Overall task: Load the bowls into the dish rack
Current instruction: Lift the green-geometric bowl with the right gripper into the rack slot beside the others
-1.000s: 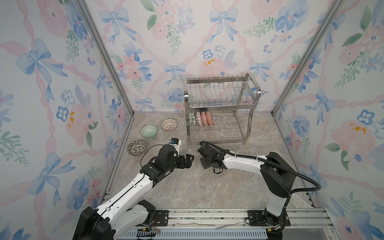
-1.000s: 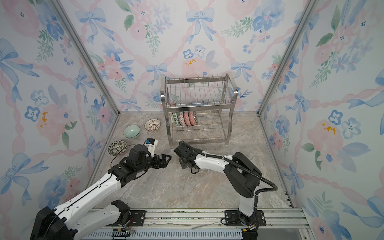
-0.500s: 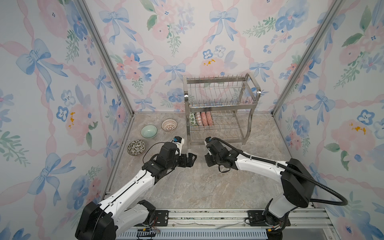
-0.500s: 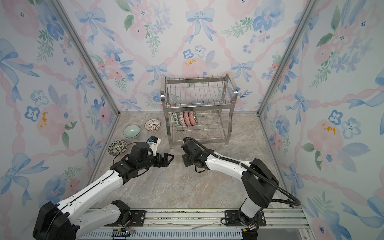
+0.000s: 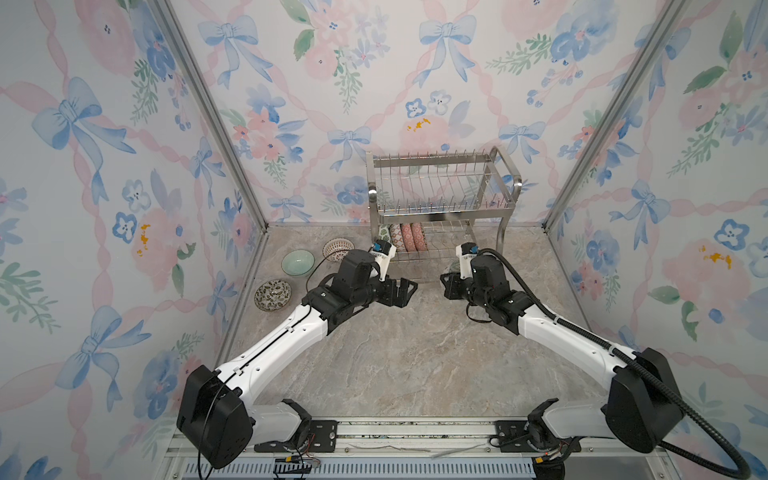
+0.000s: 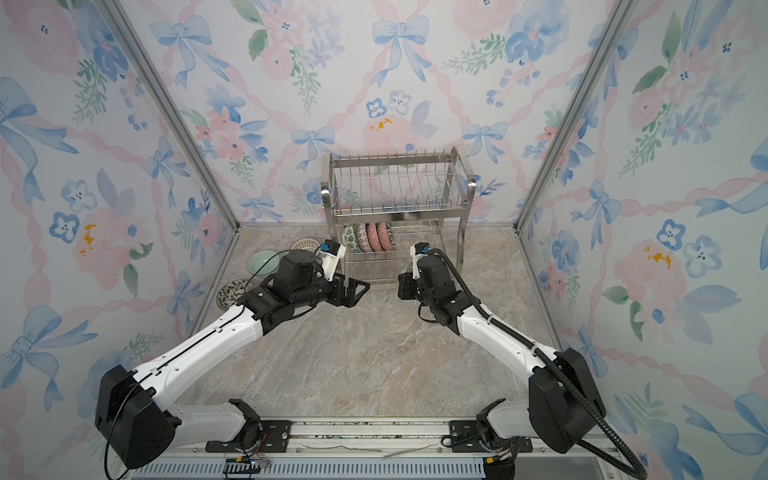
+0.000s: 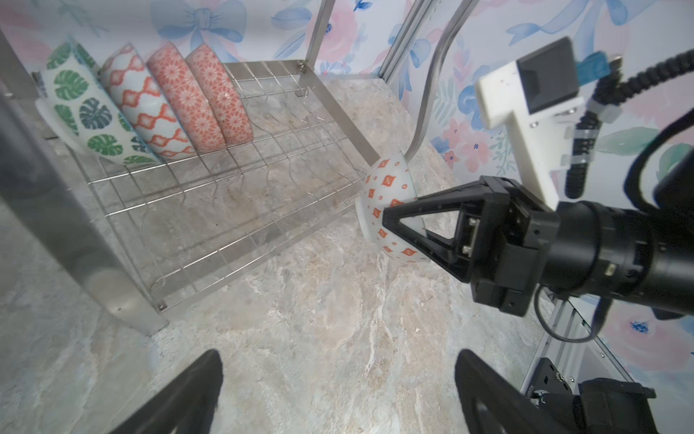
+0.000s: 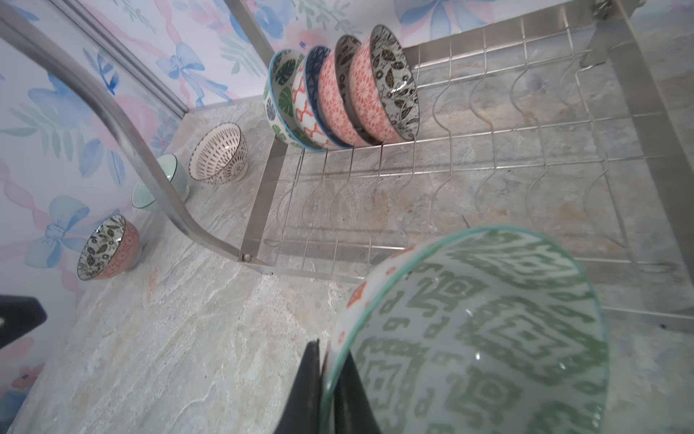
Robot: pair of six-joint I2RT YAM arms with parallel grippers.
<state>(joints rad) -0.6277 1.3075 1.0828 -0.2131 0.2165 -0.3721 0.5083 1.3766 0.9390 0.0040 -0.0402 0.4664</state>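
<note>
Holding green geometric bowl (image 8: 488,338) at dish rack (image 5: 440,217) for placing: right jaws are pinching its rim just off the lower tier, left jaws are hanging spread. Next is needing an on-edge drop beside racked bowls (image 8: 360,94).

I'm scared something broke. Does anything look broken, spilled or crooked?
Nothing looks broken or spilled. The row of bowls leans tidily low in the dish rack, the loose bowls sit upright on the table, and the right claw holds a green-patterned bowl by its rim.
</note>
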